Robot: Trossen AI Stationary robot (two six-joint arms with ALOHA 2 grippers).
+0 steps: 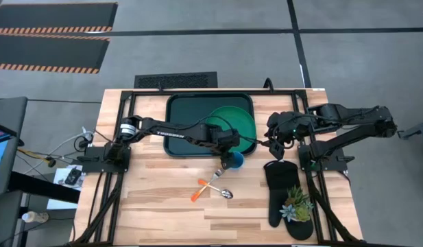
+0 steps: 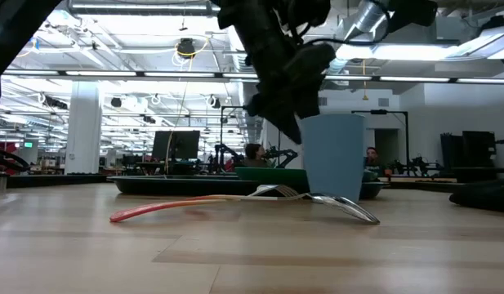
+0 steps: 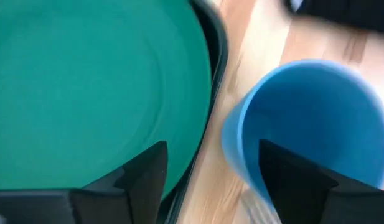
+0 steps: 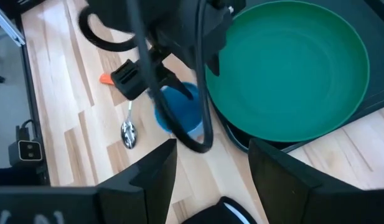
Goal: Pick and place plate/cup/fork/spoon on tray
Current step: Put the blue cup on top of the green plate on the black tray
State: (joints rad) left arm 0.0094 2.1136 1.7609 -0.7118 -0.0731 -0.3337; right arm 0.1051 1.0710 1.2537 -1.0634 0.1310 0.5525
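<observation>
Hanging over the blue cup (image 1: 234, 161), the left gripper (image 1: 228, 159) has its fingers parted, one inside the cup's mouth and one outside its wall on the tray side; whether they press on the wall cannot be told. That cup stands upright on the table (image 1: 156, 206), just off the near right corner of the dark green tray (image 1: 178, 113). On the tray's right half lies the green plate (image 1: 235, 123), its edge reaching past the rim. Nearer, the fork (image 1: 210, 182) and spoon (image 1: 210, 190) (both orange-handled) lie crossed on the wood. To the right of the tray hovers the right gripper (image 1: 274, 147), fingers wide and empty. A black oven mitt (image 1: 280, 189) with a small succulent plant (image 1: 297, 204) on it lies at the right.
</observation>
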